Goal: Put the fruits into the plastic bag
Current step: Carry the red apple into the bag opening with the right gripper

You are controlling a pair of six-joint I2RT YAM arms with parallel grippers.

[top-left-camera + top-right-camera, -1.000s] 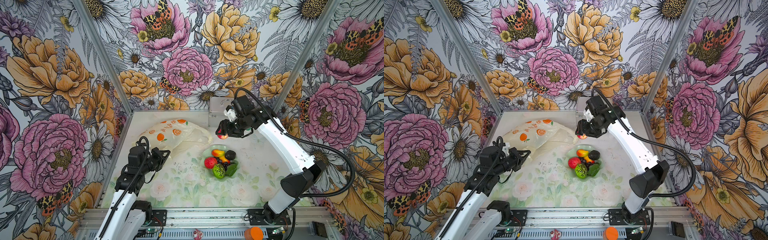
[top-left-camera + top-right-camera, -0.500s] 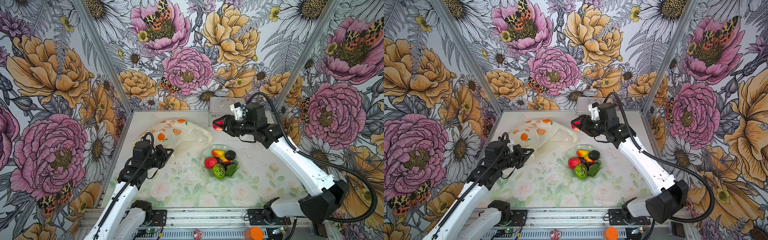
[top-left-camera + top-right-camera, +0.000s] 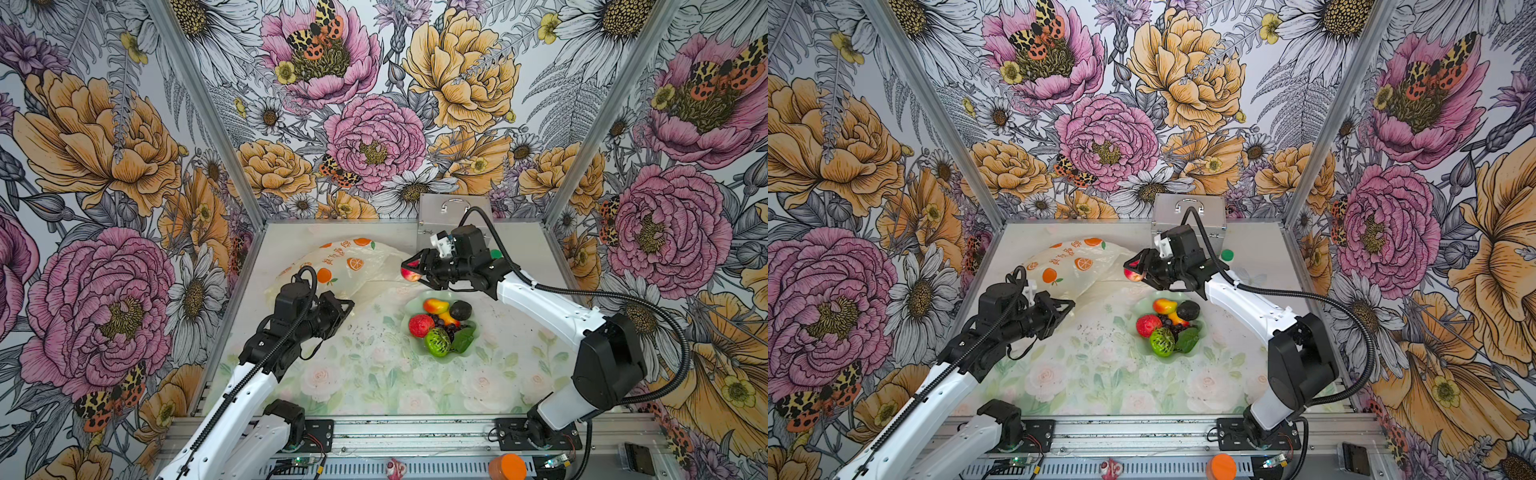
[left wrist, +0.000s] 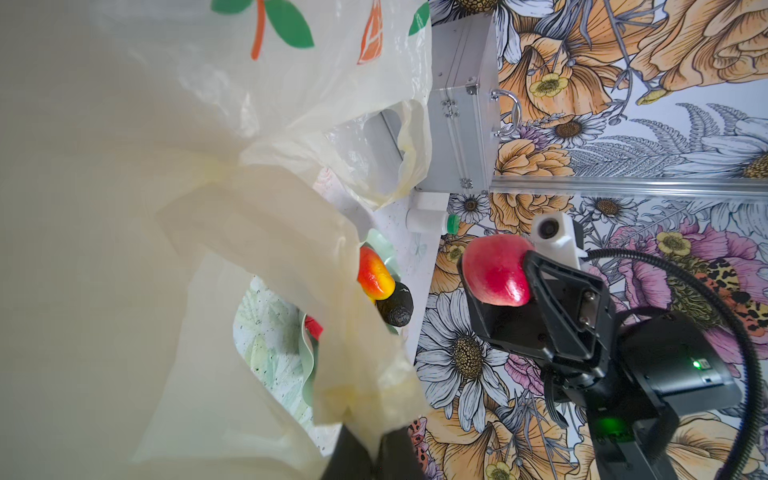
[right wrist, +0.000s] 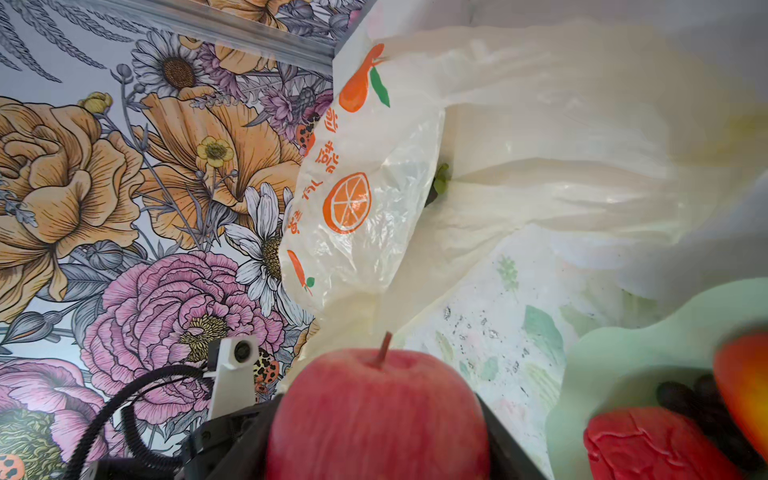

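The plastic bag [image 3: 345, 266] [image 3: 1075, 266] lies at the back left, cream with orange prints. My left gripper [image 3: 348, 306] [image 4: 374, 453] is shut on its edge and holds it raised. My right gripper [image 3: 411, 270] [image 5: 376, 436] is shut on the pink-red apple [image 3: 409, 275] [image 4: 496, 270] [image 5: 374, 415], in the air beside the bag's right end. In the pale green dish [image 3: 469, 347] lie the mango [image 3: 435, 306], avocado [image 3: 460, 310], strawberry [image 3: 420, 325], kiwi half [image 3: 437, 341], dark grapes [image 3: 446, 326] and a leaf [image 3: 462, 337].
A silver metal case [image 3: 453, 216] stands at the back wall behind my right gripper. A small white bottle with a green cap [image 3: 1227, 254] lies next to it. Flowered walls close in the back and both sides.
My right gripper has carried the apple leftward, from above the dish's back edge toward the bag. My left gripper has shifted slightly right with the bag's edge in it.
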